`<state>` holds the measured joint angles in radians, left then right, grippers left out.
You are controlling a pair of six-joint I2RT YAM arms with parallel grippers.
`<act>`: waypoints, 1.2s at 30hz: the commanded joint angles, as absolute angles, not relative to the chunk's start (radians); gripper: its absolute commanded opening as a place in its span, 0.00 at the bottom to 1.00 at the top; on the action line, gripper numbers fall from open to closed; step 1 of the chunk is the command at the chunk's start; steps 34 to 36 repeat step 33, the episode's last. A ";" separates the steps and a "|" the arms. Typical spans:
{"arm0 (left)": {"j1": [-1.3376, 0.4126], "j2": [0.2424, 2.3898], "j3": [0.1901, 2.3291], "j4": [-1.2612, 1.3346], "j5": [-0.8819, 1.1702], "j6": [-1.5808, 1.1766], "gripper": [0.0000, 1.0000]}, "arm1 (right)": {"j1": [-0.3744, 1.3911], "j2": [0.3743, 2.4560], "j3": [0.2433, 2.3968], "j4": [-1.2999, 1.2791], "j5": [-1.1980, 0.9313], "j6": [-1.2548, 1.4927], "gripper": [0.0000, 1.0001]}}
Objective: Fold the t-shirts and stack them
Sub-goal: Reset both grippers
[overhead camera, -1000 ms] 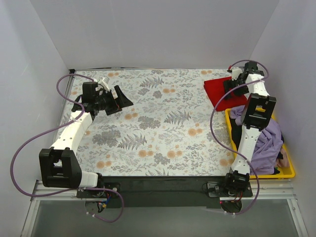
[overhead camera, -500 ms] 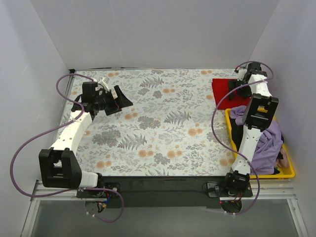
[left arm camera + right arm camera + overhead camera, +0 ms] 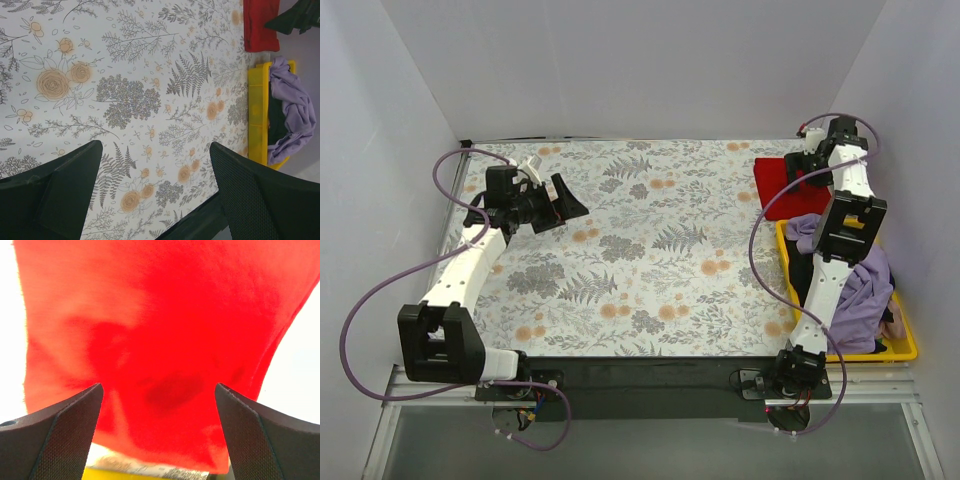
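Note:
The red t-shirt (image 3: 772, 180) lies folded flat in the table's far right corner; it also shows in the left wrist view (image 3: 260, 25) and fills the right wrist view (image 3: 160, 325). My right gripper (image 3: 798, 177) hangs just over its right part, open, its two fingers apart with nothing between them (image 3: 159, 390). The lilac t-shirt (image 3: 860, 290) lies crumpled in the yellow bin (image 3: 910, 350), and shows in the left wrist view (image 3: 292, 110). My left gripper (image 3: 572, 203) is open and empty above the table's far left (image 3: 156, 147).
The table wears a floral cloth (image 3: 640, 250). The yellow bin stands along the right edge, just in front of the red shirt, with dark cloth under the lilac one. White walls close the left, back and right sides. The right arm reaches over the bin.
The red shirt has shifted right, toward the back right corner, and the right gripper has moved right with it. The left arm has not moved.

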<state>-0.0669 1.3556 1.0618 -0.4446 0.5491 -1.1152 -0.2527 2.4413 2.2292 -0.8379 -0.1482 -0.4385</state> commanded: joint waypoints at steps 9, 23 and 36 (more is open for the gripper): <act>-0.061 1.340 1.239 -0.588 0.596 -0.905 0.88 | -0.149 1.976 2.177 -0.834 -0.446 -0.455 0.98; -0.048 1.434 1.246 -0.684 0.620 -0.742 0.89 | 0.227 1.554 1.399 -0.692 -0.476 -0.352 0.98; -0.014 1.394 1.097 -0.640 0.631 -0.830 0.89 | 0.328 1.373 1.091 -0.572 -0.390 -0.273 0.98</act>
